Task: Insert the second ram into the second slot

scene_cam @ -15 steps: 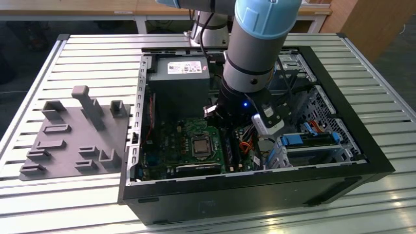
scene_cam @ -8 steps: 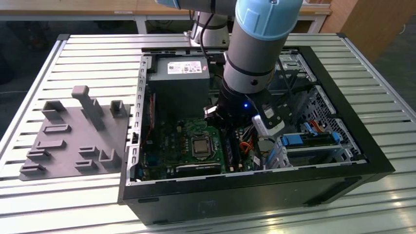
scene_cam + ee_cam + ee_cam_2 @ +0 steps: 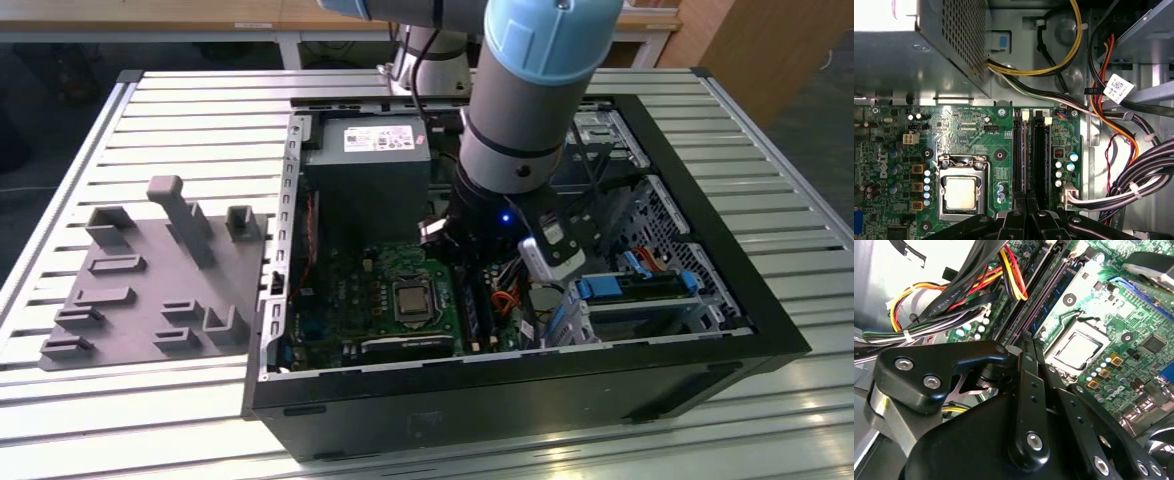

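Observation:
My gripper (image 3: 1026, 202) hangs inside the open computer case (image 3: 694, 345), low over the motherboard. Its two black fingers are pressed together, shut, right above the near end of the two long memory slots (image 3: 1029, 150). In the second wrist view the closed gripper (image 3: 1029, 340) lines up with the dark slot (image 3: 1031, 305). A thin blue strip (image 3: 1053, 292) like a ram stick stands on edge in the slot beside it, nearer the processor. Whether that is the second ram, I cannot tell. Nothing shows between the fingertips.
The processor socket (image 3: 960, 192) lies beside the slots. The grey power supply (image 3: 919, 45) stands past their far end. Thick cable bundles (image 3: 1134, 185) crowd the other side, towards the drive bay with light-blue latches (image 3: 621, 287). A grey fixture plate (image 3: 147, 285) lies outside the case.

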You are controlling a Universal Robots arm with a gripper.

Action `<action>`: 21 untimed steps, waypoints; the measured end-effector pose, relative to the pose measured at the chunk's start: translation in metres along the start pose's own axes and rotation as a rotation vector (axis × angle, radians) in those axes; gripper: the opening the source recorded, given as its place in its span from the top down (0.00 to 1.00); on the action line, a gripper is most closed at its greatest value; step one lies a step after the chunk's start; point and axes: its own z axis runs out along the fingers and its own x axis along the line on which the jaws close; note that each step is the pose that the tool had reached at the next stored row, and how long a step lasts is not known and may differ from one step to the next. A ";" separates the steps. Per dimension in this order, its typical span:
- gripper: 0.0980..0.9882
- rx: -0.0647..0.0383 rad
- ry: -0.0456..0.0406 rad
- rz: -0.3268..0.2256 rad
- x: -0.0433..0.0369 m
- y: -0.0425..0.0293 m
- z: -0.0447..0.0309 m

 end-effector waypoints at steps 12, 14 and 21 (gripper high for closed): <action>0.98 0.000 0.0001 0.000 -0.0009 -0.0027 -0.0001; 0.98 0.000 0.0006 0.000 -0.0009 -0.0029 0.0001; 0.98 0.000 0.0008 0.000 -0.0010 -0.0030 0.0006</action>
